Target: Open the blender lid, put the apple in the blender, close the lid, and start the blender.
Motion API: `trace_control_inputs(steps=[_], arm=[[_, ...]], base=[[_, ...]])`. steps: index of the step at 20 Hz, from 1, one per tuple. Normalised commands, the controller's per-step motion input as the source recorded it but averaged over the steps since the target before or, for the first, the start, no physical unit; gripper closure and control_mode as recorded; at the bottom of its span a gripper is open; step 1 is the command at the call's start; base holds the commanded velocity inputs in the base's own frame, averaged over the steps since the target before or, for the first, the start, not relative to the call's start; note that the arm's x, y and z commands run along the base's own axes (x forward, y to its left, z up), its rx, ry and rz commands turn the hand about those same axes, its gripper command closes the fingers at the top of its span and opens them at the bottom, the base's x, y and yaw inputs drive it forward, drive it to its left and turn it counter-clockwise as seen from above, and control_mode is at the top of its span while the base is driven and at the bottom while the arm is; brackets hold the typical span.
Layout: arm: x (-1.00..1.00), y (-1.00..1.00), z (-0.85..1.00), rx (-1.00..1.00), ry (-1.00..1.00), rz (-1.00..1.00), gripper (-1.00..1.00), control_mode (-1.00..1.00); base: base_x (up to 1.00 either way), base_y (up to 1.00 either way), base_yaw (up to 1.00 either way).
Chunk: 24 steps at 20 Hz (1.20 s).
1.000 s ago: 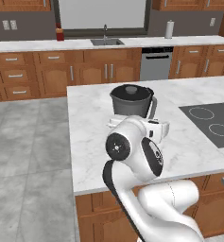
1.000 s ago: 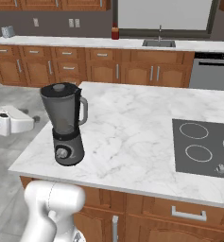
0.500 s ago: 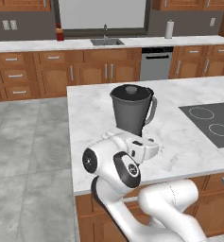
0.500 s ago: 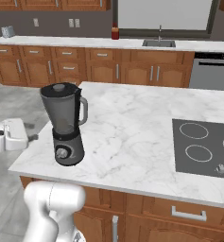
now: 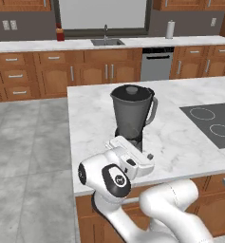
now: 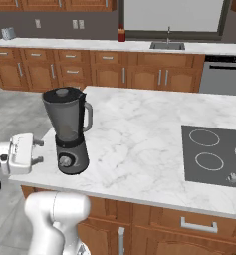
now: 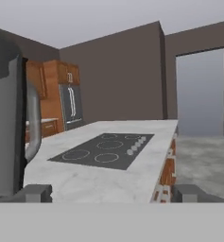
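Cooktop [image 6: 215, 155] on marble island [image 6: 139, 134]

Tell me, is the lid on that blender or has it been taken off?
On. The blender lid sits flat across the rim of the blender, its small knob upright in the centre.

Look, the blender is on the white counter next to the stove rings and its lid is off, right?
Not quite. The blender does stand on the white marble counter, along from the stove rings, but its lid is on, not off. The right base view shows the blender lid sitting flat across the jar's rim, with its small knob on top.
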Motion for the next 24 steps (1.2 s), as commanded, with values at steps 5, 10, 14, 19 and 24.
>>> trace_control_inputs(steps=[5, 10, 14, 19, 24], arm=[[0.00, -0.35, -0.01, 0.00, -0.11, -0.04, -1.00, -1.00], [0.00, -0.14, -0.36, 0.00, -0.04, -0.01, -1.00, -1.00], [0.08, 0.00, -0.40, 0.00, 0.00, 0.00, -1.00, -1.00], [0.17, 0.00, -0.14, 0.00, -0.03, 0.00, -1.00, -1.00], [0.13, 0.00, -0.05, 0.00, -0.07, 0.00, -1.00, -1.00]], base=[[0.00, 0.00, 0.00], [0.00, 0.00, 0.00], [0.00, 0.00, 0.00], [0.00, 0.00, 0.00], [0.00, 0.00, 0.00]])
